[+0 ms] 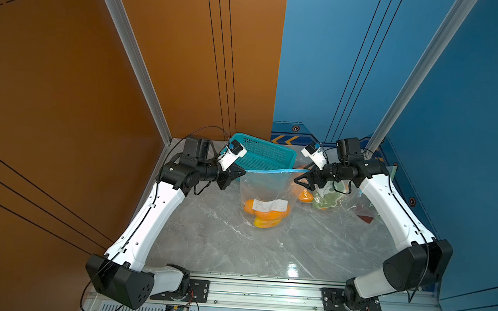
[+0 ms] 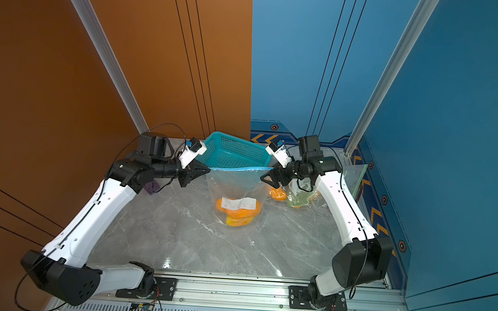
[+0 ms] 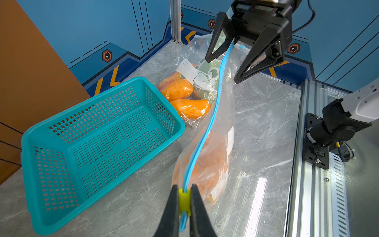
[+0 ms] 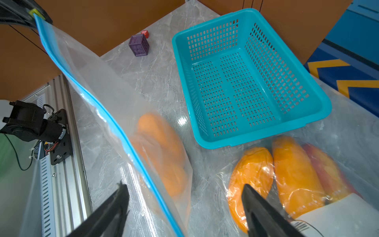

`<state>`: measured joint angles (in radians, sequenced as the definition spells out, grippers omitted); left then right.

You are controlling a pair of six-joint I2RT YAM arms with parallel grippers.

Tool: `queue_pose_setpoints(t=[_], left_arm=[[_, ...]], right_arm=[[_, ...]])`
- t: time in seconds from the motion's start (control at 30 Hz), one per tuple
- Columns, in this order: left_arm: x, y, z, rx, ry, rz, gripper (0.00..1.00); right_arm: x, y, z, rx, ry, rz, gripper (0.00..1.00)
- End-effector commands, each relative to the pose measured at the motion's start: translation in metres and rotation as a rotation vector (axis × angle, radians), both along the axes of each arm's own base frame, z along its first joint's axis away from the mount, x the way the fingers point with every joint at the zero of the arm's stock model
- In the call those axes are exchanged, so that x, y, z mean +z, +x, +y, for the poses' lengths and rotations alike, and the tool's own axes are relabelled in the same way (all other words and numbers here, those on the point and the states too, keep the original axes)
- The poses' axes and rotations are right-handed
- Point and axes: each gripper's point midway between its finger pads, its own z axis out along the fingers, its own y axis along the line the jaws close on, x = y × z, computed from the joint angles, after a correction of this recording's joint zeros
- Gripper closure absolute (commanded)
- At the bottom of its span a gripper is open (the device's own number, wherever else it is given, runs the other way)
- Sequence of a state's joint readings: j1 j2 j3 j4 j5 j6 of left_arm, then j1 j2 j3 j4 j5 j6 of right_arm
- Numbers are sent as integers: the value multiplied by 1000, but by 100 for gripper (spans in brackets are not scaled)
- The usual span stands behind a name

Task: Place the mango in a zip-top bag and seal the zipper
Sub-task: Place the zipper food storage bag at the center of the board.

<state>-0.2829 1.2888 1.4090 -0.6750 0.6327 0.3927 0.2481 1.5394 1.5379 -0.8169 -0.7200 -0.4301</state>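
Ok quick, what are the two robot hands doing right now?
Left gripper: closed, pinching the yellow slider on the bag.
Right gripper: open, fingers either side of the blue zipper strip, holding nothing.

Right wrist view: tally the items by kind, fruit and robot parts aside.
Baskets: 1, teal basket
Filled zip-top bags: 2, raised bag, lying bag
Blocks: 2, purple block, red block
Total: 5
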Motion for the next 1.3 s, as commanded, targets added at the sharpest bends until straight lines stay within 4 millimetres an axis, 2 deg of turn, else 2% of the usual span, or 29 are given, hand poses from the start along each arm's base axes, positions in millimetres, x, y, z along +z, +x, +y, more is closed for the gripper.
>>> queue_pose_setpoints(t=[0.0,0.03,0.17,0.33,0.43,0.5,0.6,0.7,0.8,0.9,1.03,1.2,1.23,1.27], left_arm=[[15,0,5,62,-16,-3,100],[16,-1,6,85,-25,8,100],[24,-8,18,196,-70,50,100],[29,-17,48,426,-124,83,100],[36,-34,54,464,-196,105,100],[40,-43,61,511,-240,116,100],[40,-48,74,594,-268,115,100],[32,-44,90,689,-244,95,100],[19,-30,101,753,-189,96,100],[-3,-6,105,786,-116,139,100],[-29,39,111,824,-34,134,100],[-34,99,111,819,-93,63,100],[-34,109,111,814,-105,65,100],[-32,118,109,805,-113,62,100]], right_arm=[[15,-10,12,48,38,18,72],[17,-8,12,32,28,13,84],[33,-6,14,-49,-4,-15,100],[43,-24,26,-170,-107,-67,100],[57,-29,26,-272,-74,-20,100],[63,-40,30,-294,-50,-1,100],[63,-48,38,-320,-50,24,100],[52,-51,50,-315,-59,70,100],[36,-43,62,-310,-89,105,100],[22,-20,64,-354,-143,94,100],[-1,26,69,-414,-182,105,100],[-30,86,67,-520,-221,90,100],[-34,95,67,-531,-217,92,96],[-36,103,68,-538,-214,91,86]])
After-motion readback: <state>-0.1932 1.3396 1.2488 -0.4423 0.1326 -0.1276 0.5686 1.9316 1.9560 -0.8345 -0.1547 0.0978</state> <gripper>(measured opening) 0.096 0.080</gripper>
